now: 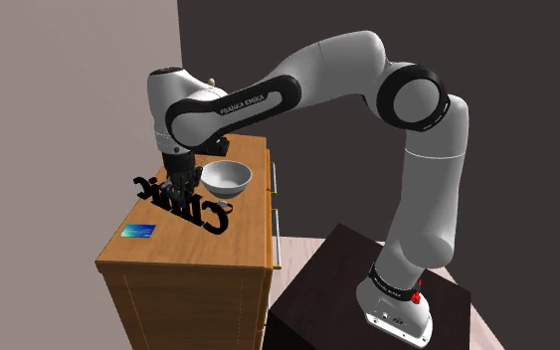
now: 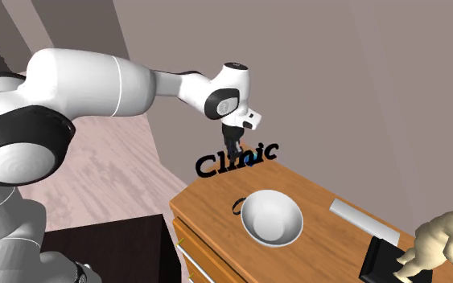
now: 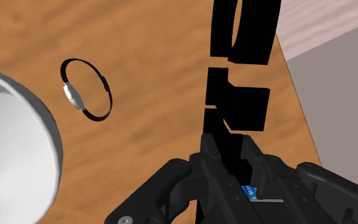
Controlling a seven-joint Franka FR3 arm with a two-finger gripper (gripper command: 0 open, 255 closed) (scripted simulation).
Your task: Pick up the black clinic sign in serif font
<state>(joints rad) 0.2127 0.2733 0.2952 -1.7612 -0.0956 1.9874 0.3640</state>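
Over the wooden cabinet top (image 1: pixel 248 229), your gripper (image 1: pixel 180 191) has its two black fingers clamped on the black serif "Clinic" sign (image 1: pixel 181 204), gripping it somewhere around the middle letters. In the second exterior view the sign looks like it's hanging a bit above the wood rather than sitting on it, letters upright and readable. A white bowl (image 1: pixel 227 178) sits just beside the sign, on the side toward the arm's stand, and a thin black ring with a silver clasp (image 3: pixel 88 89) lies flat between the bowl and the sign. A small blue card (image 1: pixel 138 231) is on the wood near the sign's final c end. A tan figurine (image 2: pixel 438 241) stands well apart from all that.
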